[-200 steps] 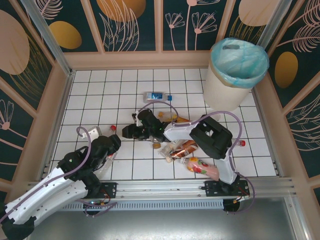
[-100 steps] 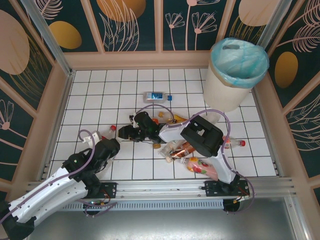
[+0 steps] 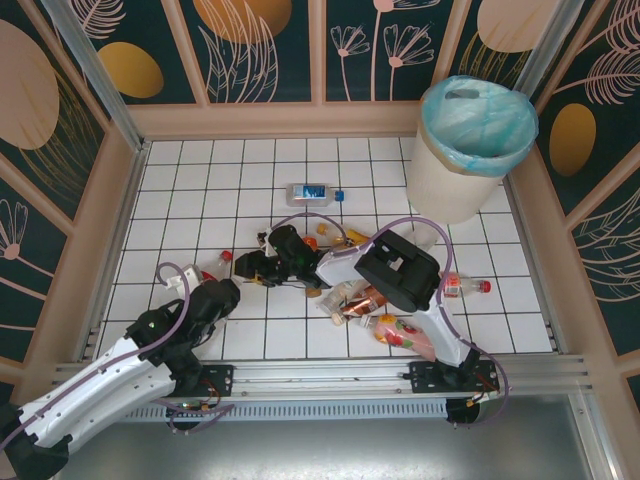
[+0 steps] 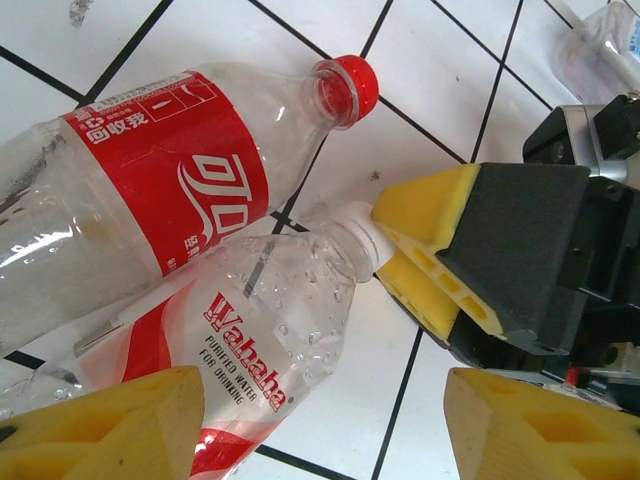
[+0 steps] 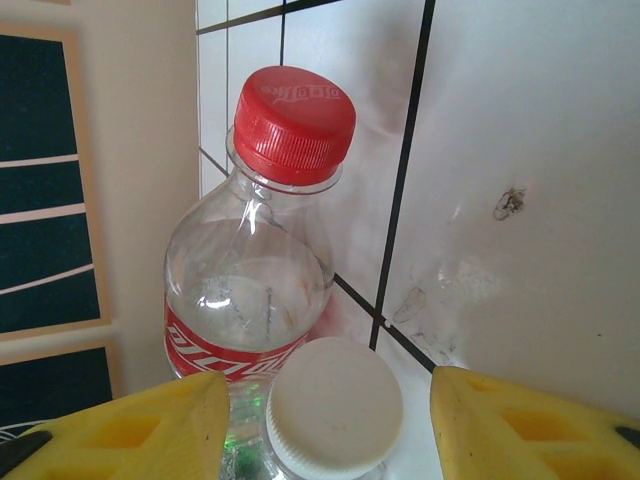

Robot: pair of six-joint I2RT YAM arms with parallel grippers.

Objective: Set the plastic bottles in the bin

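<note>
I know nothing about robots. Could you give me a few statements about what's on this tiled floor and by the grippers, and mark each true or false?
1. The large round cream-white bin with a turquoise bag stands at the far right of the white tiled surface. True.
2. The clear plastic bottle with the red label has a blue cap. False: its cap is red.
3. A white bottle cap sits between the yellow fingers of the right gripper. True.
4. The small clear bottle with the blue label lies inside the bin. False: it lies on the tiles, to the left of the bin.
</note>
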